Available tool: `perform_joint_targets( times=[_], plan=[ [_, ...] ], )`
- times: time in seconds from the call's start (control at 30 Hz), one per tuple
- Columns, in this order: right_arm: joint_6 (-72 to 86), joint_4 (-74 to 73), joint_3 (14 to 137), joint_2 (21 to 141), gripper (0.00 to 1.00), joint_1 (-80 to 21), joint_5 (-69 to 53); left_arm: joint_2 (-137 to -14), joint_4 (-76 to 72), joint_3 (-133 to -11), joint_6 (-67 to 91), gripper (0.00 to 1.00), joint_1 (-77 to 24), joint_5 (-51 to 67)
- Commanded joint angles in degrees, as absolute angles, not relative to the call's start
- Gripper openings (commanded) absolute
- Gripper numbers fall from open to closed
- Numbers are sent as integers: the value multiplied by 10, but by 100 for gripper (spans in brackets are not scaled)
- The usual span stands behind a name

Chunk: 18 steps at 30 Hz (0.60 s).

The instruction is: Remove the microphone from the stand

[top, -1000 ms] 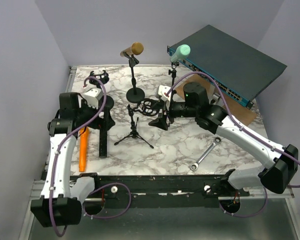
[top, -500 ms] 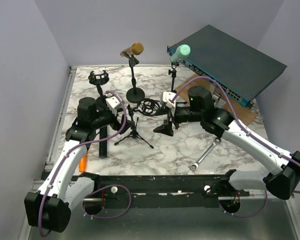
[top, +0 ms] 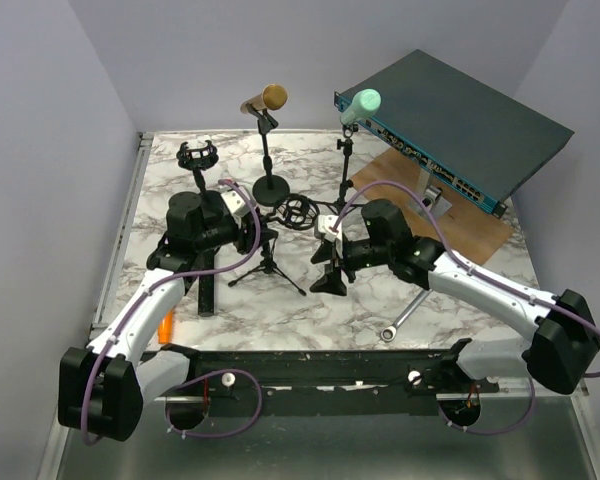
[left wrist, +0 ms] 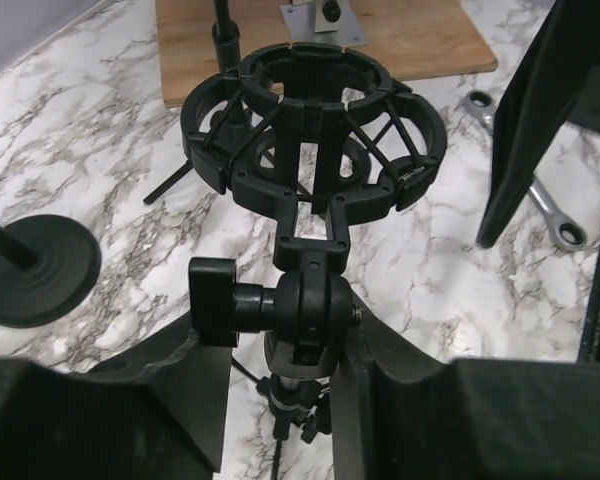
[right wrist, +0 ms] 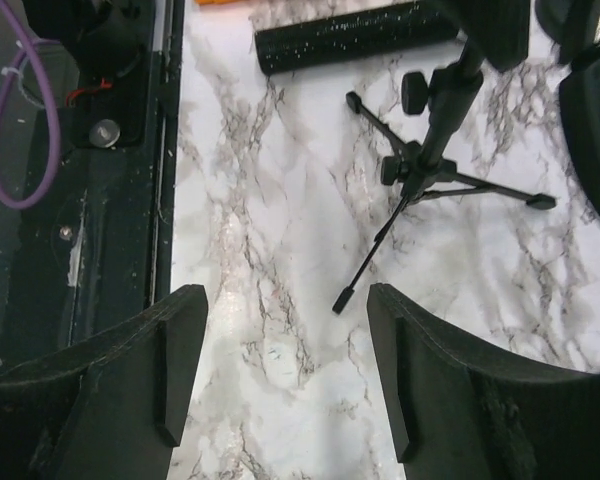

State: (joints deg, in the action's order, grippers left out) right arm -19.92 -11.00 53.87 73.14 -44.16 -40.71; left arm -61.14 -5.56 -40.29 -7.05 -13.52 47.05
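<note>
At the back of the marble worktop (top: pixel 280 312), a gold microphone (top: pixel 265 98) and a green microphone (top: pixel 361 103) are clipped high on upright stands (top: pixel 270 165), neither yet removed. The tripod stand (top: pixel 268 262), its cradle (left wrist: pixel 305 195) empty, is straddled at the swivel by the left claw (left wrist: pixel 285 360), perhaps for steadying. Whether it is clenched cannot be told. The right claw (right wrist: pixel 285 310) is held spread and empty.

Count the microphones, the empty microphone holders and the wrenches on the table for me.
Microphones: 2, the gold microphone and the green microphone
Empty holders: 2, the far-left holder and the middle holder
Wrenches: 1, the wrench
Total: 5
</note>
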Motion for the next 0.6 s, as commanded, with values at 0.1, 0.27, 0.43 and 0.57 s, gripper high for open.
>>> perform_joint_targets(
  times=[0.1, 0.27, 0.43, 0.57],
  plan=[
    [-138, 112, 439, 761, 71, -444, -386, -600, -149, -390, -3, 0, -137, 529],
    [-118, 187, 412, 776, 68, -444, -364, -598, -158, -431, 69, 0, -137, 581],
    [-105, 199, 417, 764, 67, -443, -362, -584, -188, -473, 158, 0, -136, 637],
    [-94, 199, 424, 755, 67, -442, -377, -575, -242, -499, 253, 0, -131, 664]
  ],
)
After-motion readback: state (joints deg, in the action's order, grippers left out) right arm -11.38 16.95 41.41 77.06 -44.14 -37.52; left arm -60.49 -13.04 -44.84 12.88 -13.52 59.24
